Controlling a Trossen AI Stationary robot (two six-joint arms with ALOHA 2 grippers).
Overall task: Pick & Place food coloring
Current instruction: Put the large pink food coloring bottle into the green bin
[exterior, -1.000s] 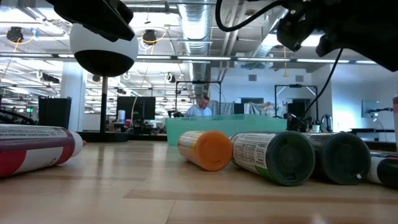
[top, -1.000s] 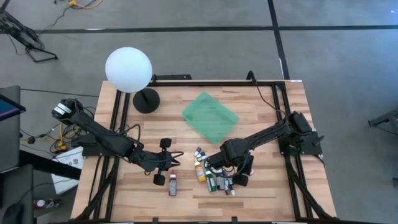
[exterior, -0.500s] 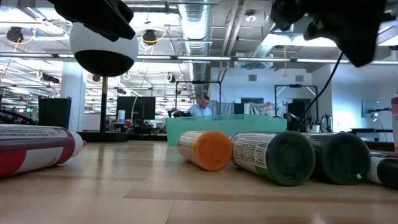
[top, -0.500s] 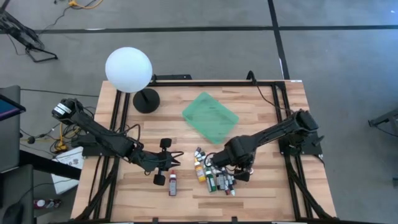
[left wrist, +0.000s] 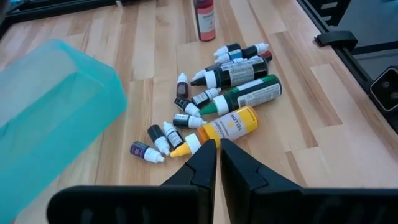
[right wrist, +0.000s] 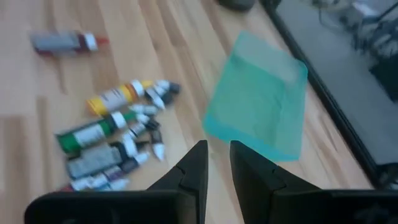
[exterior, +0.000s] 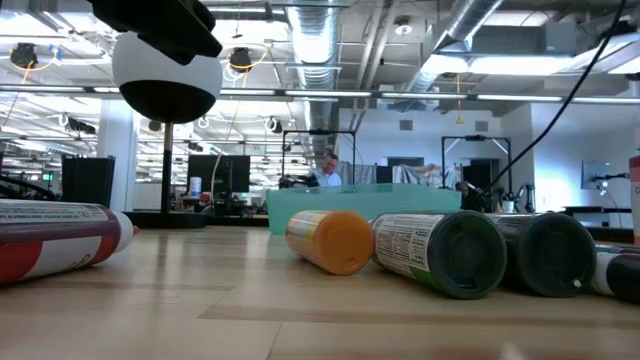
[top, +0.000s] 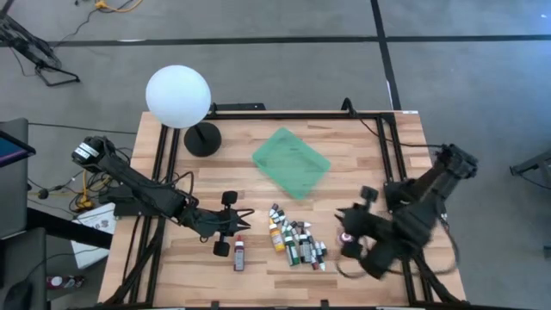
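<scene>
At about six o'clock on the table (top: 362,151), the food coloring (top: 294,238) lay bunched in one loose heap, the small bottles and tubes on their sides and touching one another, which I judged left them easy to reach but awkward to single out. One red tube (top: 238,255) lay apart between eight and nine o'clock of the heap, just beside my left claw (top: 247,215). The green tray (top: 290,161) sat empty at about twelve o'clock from the heap, turned askew, and I took it for the place where the bottles were meant to go, since none lay in it. My left claw hung low at about nine o'clock of the heap with its tips pressed together and nothing between them; in its wrist view the dark tips met over the yellow bottle (left wrist: 229,125) without gripping it. My right claw (top: 349,241) stood at about three o'clock of the heap, clear of every bottle; in its wrist view the two fingers (right wrist: 191,167) stood a narrow gap apart, with nothing visible between them. A white globe lamp (top: 178,96) stood at about ten o'clock, well apart from the work.
</scene>
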